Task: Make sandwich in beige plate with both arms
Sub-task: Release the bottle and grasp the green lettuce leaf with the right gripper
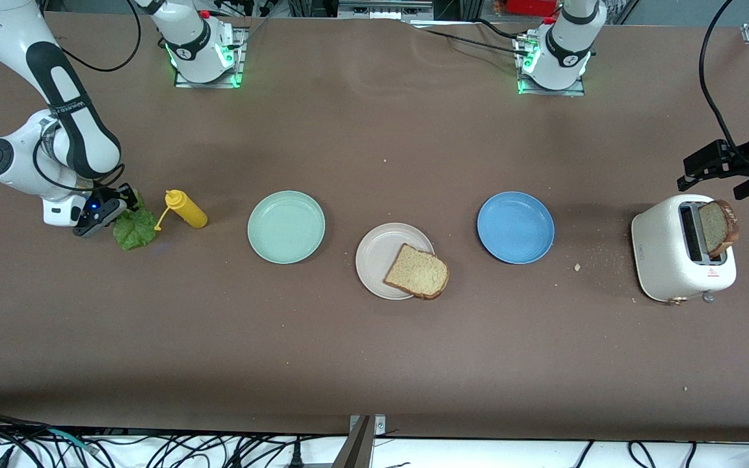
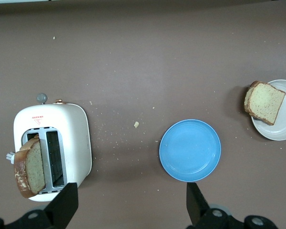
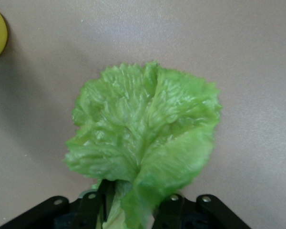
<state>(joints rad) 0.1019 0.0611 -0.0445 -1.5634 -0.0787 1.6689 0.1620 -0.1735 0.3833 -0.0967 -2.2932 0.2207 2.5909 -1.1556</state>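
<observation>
Beige plate point(image 1: 374, 250): round, shallow, matte, pale off-white with a low rim; it sits on the table point(image 1: 374, 364) between the green plate point(image 1: 286, 227) and the blue plate point(image 1: 515, 227), a little nearer the front camera than both.
Slice on plate point(image 1: 417, 272): square, tan wholemeal crumb with a brown crust; it lies flat on the beige plate's edge toward the left arm's end, one corner hanging over the rim.
Second slice point(image 1: 719, 227): same bread, dark crust, standing tilted in a slot of the white toaster point(image 1: 667, 257); well apart from the beige plate, toward the left arm's end.
Lettuce point(image 3: 143, 143): bright green ruffled leaf with pale veins, spread on the table, well apart from the beige plate toward the right arm's end, just beside the yellow bottle point(image 1: 184, 208).
Right gripper point(image 3: 133, 207): low at the table, fingers closing on the stem end of the lettuce.
Left gripper point(image 2: 131, 202): hanging over the table by the toaster, fingers wide apart, holding nothing; the arm waits.
</observation>
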